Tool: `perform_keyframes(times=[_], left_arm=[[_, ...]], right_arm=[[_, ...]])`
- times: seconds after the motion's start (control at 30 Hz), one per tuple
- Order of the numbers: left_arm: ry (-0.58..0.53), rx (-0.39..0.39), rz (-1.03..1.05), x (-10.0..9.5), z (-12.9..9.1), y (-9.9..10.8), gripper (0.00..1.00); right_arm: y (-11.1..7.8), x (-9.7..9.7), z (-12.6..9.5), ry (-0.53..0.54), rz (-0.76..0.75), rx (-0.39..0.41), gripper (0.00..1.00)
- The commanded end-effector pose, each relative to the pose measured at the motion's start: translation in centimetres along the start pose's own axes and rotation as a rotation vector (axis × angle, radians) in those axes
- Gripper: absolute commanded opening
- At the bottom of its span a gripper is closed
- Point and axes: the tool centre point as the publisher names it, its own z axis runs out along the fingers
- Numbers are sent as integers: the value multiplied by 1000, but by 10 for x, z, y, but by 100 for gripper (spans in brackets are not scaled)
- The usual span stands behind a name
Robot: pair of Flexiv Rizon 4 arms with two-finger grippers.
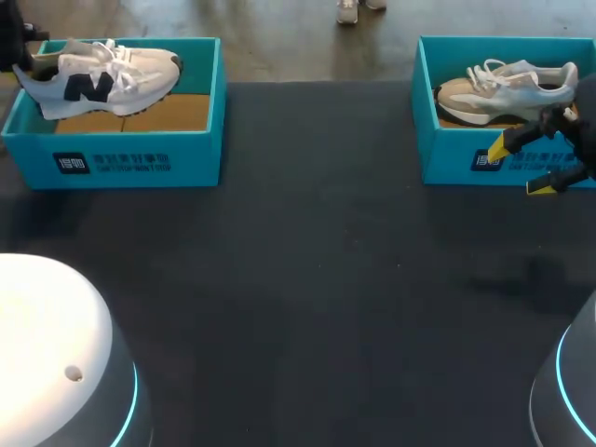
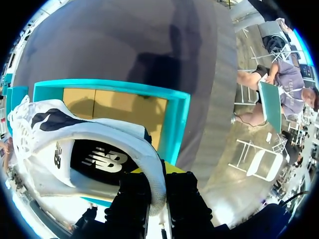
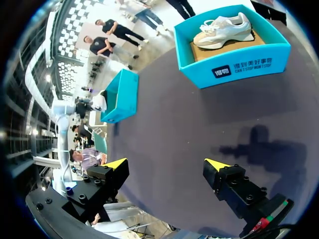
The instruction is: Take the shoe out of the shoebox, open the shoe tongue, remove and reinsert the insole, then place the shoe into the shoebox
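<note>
Dark tabletop [image 1: 307, 279]. White sneaker [image 1: 102, 79]: 10 o'clock, held above left shoebox [image 1: 121, 158], heel raised, long axis 9-to-3, toe toward 3. Your left gripper [image 2: 157, 174]: pinching its heel collar. Your right gripper [image 1: 520, 168]: 2 o'clock, spread, empty, well apart.

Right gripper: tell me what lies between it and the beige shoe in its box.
Right wrist view: only bare dark table, then the shoebox's teal front wall, lies between the open right gripper and the shoe.
</note>
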Motion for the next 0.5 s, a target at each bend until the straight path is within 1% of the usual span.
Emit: perform_keyframes(times=[0.03, 0.17, 0.33, 0.5], left_arm=[[4, 16, -2, -4, 6, 17, 0], [10, 18, -3, -5, 11, 27, 0], [22, 16, 0, -9, 23, 38, 0], [29, 18, 4, -15, 30, 40, 0]], right_arm=[[0, 1, 0, -4, 2, -1, 100], [0, 1, 0, -4, 2, -1, 100], [0, 1, 0, -4, 2, -1, 100], [0, 1, 0, -4, 2, -1, 100]])
